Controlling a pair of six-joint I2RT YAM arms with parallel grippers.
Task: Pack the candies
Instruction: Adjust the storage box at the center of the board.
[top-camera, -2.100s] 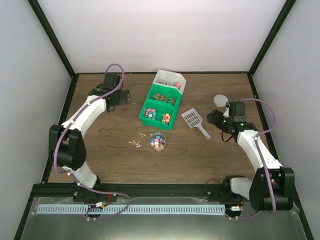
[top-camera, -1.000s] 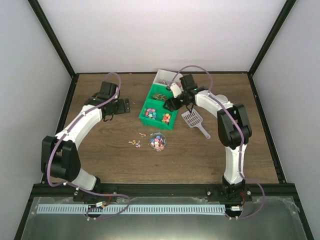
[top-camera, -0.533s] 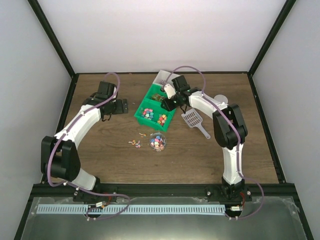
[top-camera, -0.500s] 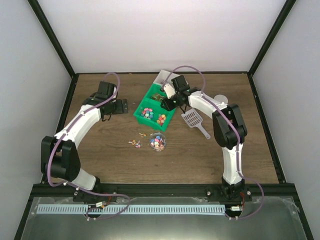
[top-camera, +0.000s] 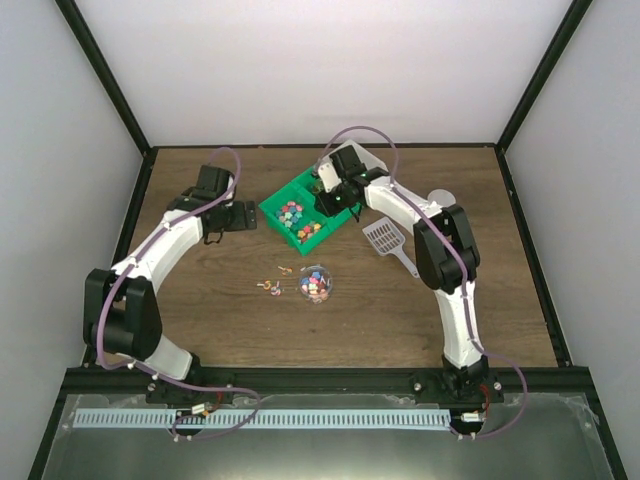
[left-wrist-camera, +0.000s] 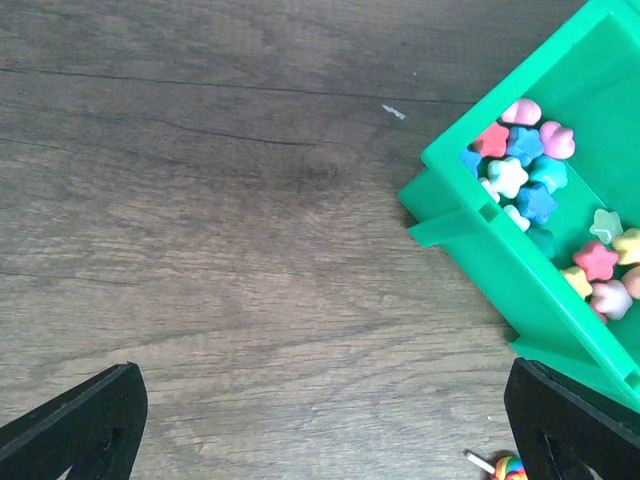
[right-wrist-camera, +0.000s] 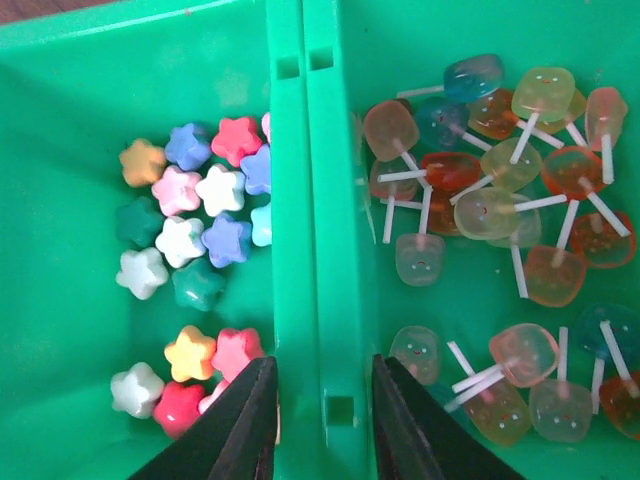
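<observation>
The candies lie in three places. Star sweets (right-wrist-camera: 200, 210) and jelly lollipops (right-wrist-camera: 500, 200) fill the two halves of a green bin (top-camera: 283, 226). More sit in a small clear bowl (top-camera: 316, 283), and a few lie loose on the table (top-camera: 270, 286). My right gripper (right-wrist-camera: 322, 375) is shut on the bin's middle wall (right-wrist-camera: 310, 200), one finger on each side; from above it (top-camera: 333, 200) sits over the bin's far half. My left gripper (left-wrist-camera: 320, 420) hangs open over bare wood just left of the bin's corner (left-wrist-camera: 445, 215), nothing between its fingers.
A grey scoop (top-camera: 385, 238) lies right of the bin, with a round lid (top-camera: 440, 198) beyond it. The black frame posts and white walls close in the table on three sides.
My right gripper has closed on the bin's middle wall and dragged the green bin leftward, turning it toward the left gripper. The left arm has moved a little toward the front.
</observation>
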